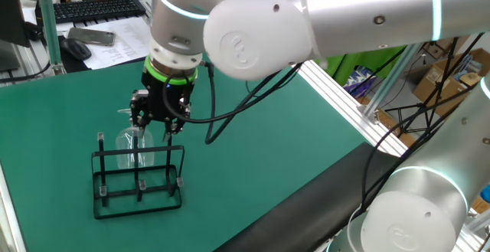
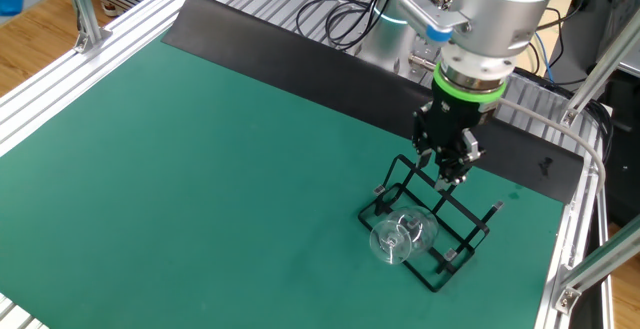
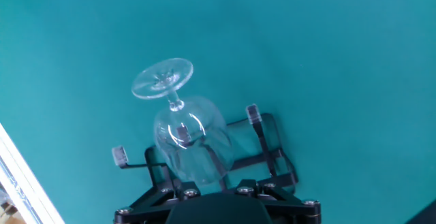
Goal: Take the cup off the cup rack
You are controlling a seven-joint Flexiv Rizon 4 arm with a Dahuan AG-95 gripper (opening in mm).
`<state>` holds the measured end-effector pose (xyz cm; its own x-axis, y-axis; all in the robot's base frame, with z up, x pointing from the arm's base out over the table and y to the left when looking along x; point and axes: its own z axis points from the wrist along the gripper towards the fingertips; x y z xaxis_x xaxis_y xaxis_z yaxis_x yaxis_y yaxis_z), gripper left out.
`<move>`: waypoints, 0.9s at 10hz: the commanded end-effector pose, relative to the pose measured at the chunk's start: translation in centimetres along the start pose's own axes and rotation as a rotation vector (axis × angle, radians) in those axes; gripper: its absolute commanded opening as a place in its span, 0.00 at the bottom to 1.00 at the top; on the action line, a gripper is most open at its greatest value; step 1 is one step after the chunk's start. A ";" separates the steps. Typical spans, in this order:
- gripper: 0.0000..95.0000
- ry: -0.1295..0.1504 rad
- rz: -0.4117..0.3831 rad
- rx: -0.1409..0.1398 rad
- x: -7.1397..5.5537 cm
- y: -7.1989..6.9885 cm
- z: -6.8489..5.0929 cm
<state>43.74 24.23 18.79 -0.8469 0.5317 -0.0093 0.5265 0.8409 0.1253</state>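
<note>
The cup (image 3: 187, 139) is a clear stemmed glass, hung upside down and tilted on a post of the cup rack (image 3: 269, 159), with its round foot pointing up and away from me. The rack is black wire with pale-tipped posts. In one fixed view my gripper (image 1: 156, 122) hovers just above the cup (image 1: 132, 141) and the rack (image 1: 138, 183), its jaws spread and holding nothing. In the other fixed view my gripper (image 2: 450, 161) is over the rack's (image 2: 440, 219) far side, with the cup (image 2: 400, 235) on the near side. My fingertips are hidden in the hand view.
The rack stands on a green mat (image 1: 253, 152). A keyboard (image 1: 96, 8) and a mouse (image 1: 75, 47) lie beyond the mat's far edge. An aluminium frame rail (image 2: 575, 229) runs beside the rack. A black strip (image 2: 300, 54) borders the mat.
</note>
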 end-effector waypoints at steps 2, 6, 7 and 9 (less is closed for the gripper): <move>0.40 -0.010 -0.008 -0.007 -0.2 0.0 0.2; 0.40 0.001 -0.011 0.000 -0.9 0.2 0.5; 0.40 0.005 -0.012 0.004 -0.8 0.3 0.4; 0.40 0.018 -0.016 0.014 -0.8 0.3 0.4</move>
<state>44.31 24.02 18.50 -0.8578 0.5139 0.0113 0.5118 0.8518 0.1120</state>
